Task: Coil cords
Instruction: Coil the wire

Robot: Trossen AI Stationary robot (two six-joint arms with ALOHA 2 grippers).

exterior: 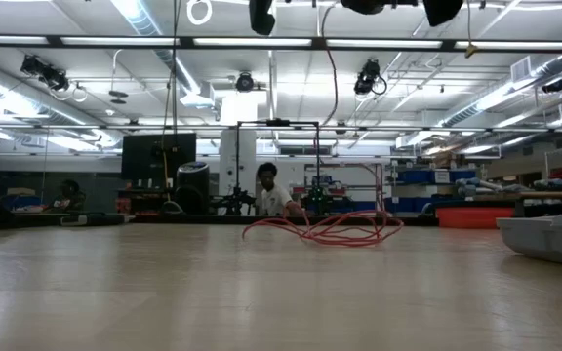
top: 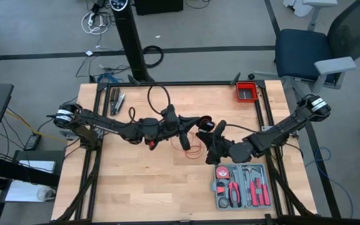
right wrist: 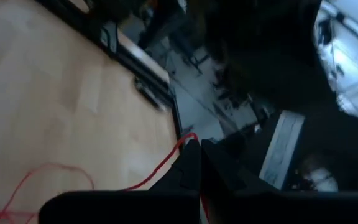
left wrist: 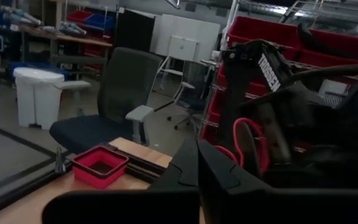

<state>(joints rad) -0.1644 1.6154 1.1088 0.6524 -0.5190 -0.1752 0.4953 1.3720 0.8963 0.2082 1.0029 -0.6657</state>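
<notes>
Both arms meeting over the table (top: 136,187) middle, crowding it, red cord (top: 192,147) loops lying under them, grey tool case (top: 241,186) blocking the near right, red bin (top: 247,92) occupying the far right corner, near left boards lying open.

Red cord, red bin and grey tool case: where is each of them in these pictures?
red cord (exterior: 344,230): low view, on the loose loops lying on the table.
red bin (top: 247,92): high view, on its rim.
grey tool case (top: 218,187): high view, on its left edge.
</notes>
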